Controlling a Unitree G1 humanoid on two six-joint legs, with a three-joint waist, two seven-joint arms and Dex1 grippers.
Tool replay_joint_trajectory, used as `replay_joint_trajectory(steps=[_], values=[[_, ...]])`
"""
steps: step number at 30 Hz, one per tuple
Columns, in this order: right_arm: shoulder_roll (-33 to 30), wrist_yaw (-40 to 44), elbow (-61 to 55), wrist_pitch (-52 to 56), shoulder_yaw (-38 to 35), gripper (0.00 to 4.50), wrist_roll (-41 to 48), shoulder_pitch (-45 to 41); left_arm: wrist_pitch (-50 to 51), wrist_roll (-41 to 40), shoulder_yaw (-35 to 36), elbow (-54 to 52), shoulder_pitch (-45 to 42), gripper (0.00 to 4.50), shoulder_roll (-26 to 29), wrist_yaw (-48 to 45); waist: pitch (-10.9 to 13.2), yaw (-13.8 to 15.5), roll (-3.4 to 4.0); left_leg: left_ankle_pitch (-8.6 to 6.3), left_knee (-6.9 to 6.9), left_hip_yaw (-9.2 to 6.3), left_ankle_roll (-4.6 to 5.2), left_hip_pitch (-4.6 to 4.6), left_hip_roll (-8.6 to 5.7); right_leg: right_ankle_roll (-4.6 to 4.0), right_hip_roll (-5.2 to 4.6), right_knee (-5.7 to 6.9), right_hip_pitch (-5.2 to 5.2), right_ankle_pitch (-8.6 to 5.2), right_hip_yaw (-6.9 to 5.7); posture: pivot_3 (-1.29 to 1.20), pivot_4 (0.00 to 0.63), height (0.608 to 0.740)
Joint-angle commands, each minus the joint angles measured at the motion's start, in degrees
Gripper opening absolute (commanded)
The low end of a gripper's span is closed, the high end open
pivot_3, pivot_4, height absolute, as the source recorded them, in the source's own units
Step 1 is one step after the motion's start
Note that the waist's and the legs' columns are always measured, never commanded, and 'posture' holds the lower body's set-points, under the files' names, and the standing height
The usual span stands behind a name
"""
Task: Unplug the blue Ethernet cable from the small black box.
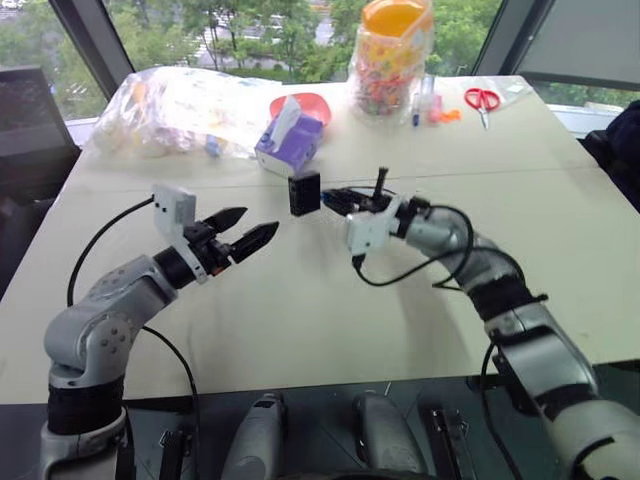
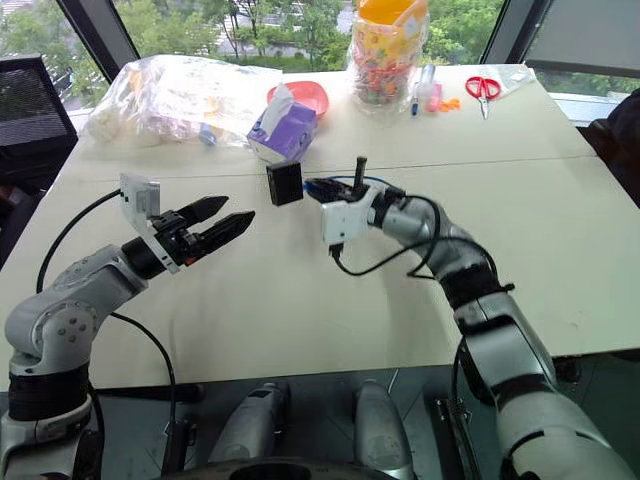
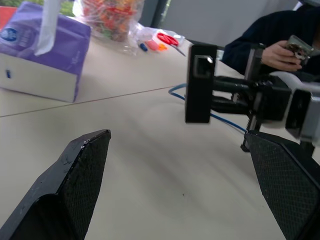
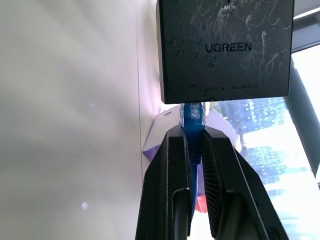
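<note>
I see my right claw [image 4: 195,150] pinching the blue cable [image 4: 193,120] at its plug — the black box [image 1: 304,193] hangs off it above the surface [image 1: 300,320], still plugged in. My left claw [image 1: 245,232] is spread wide, just beside. Tissue box [image 1: 288,143] and candy jar [image 1: 390,60] sit behind — nothing between.

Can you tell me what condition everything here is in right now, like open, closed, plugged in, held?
blue Ethernet cable: plugged into the box, pinched near its plug.
small black box: held up off the table by the cable.
right gripper: shut on the cable.
left gripper: open, holding nothing.
tissue box: open, tissue sticking out.
scissors: lying closed.
</note>
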Motion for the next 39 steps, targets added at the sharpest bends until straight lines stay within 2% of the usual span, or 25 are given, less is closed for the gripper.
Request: replay_joint_trajectory(steps=[1,12,16,23,27,30,32,35,38,39], values=[[0.33,-2.33,-10.05,3.26,-1.13,0.07,-1.73,1.45,-0.14,-0.54,-0.98,1.21,-2.79,4.50,1.21,-3.12,0.00,0.14,0.00,0.01,0.02,0.00,0.00,0.03,0.00,-0.02,0.00,0.00,0.05,0.00,0.00,0.00,0.150,0.726],[0.75,-1.98,-14.39,6.55,1.33,0.07,-2.75,2.46,-2.86,3.50,-4.68,2.52,-5.58,4.50,2.35,-7.93,0.00,0.31,-0.03,0.01,0.08,-0.01,0.00,0.06,-0.01,-0.08,-0.02,-0.14,0.21,-0.01,0.00,0.00,0.150,0.726],[0.26,-1.08,-14.82,6.39,2.46,0.00,-2.52,2.62,-3.50,3.89,-4.47,2.83,-6.13,3.35,1.84,-7.84,0.01,0.31,-0.03,0.01,0.05,-0.01,0.00,0.06,0.00,-0.08,-0.01,-0.13,0.19,-0.01,0.00,0.00,0.150,0.726],[-0.13,-0.47,-15.41,6.14,3.18,0.00,-2.06,2.94,-2.98,2.69,-2.98,3.44,-7.73,0.45,0.22,-6.30,0.02,0.37,-0.06,0.01,0.06,-0.01,0.00,0.06,-0.01,-0.08,-0.02,-0.14,0.21,-0.01,0.00,0.00,0.150,0.726],[-0.33,0.23,-15.69,6.17,3.30,0.00,-1.40,3.00,-2.95,2.83,-3.35,3.18,-7.25,0.46,0.34,-6.21,0.02,0.29,-0.05,0.01,0.06,-0.01,0.00,0.06,0.00,-0.08,-0.02,-0.14,0.20,-0.01,0.00,0.00,0.150,0.726],[-0.51,4.84,-15.39,7.20,3.04,0.00,3.84,2.94,-2.93,3.71,-3.67,3.91,-6.96,0.46,0.89,-6.20,0.02,0.33,-0.06,0.01,0.06,-0.02,0.00,0.06,0.00,-0.08,-0.02,-0.14,0.20,-0.01,-0.01,0.00,0.150,0.726],[-0.85,8.11,-15.10,7.26,2.66,0.90,8.16,2.63,-3.02,3.85,-3.66,4.29,-7.16,0.46,1.04,-6.34,0.02,0.33,-0.06,0.01,0.06,-0.01,0.00,0.06,0.00,-0.07,-0.02,-0.14,0.21,-0.01,-0.01,0.00,0.150,0.726],[-0.31,14.96,-16.46,13.29,1.46,2.31,16.16,2.45,-2.76,3.77,-3.56,4.97,-7.46,0.46,1.96,-7.23,0.02,0.30,-0.06,0.01,0.06,-0.02,0.00,0.06,0.00,-0.07,-0.02,-0.14,0.22,-0.01,-0.01,0.00,0.150,0.726],[-1.47,29.31,-20.92,26.62,-0.19,3.86,32.76,1.84,-0.81,1.71,-3.08,5.03,-7.13,0.46,4.74,-10.86,0.04,0.31,-0.07,0.01,0.06,-0.03,0.00,0.06,0.00,-0.07,-0.02,-0.14,0.22,-0.01,-0.01,0.00,0.150,0.726],[-2.46,34.32,-22.45,32.15,-1.08,3.86,38.39,1.23,0.79,-0.22,-2.37,4.71,-7.06,0.46,5.94,-12.40,0.05,0.30,-0.07,0.01,0.06,-0.03,0.00,0.05,0.00,-0.07,-0.02,-0.13,0.21,-0.01,-0.01,0.00,0.150,0.726]])
